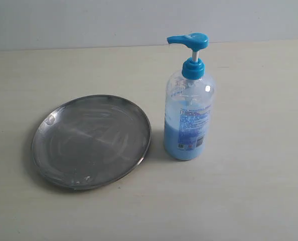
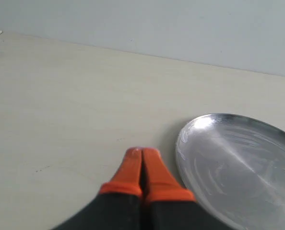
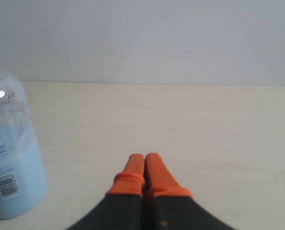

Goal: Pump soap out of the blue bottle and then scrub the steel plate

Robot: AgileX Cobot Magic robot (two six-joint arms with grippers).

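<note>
Left hand (image 2: 142,152) near steel plate (image 2: 238,165)

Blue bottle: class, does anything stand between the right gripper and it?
Nothing visible does. In the right wrist view, only bare table lies between the shut right gripper and the blue bottle.

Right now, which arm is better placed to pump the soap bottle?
Right, probably: the right gripper, shut and empty, sits beside the bottle. The left gripper, also shut, sits by the plate, with no bottle in its view.
</note>
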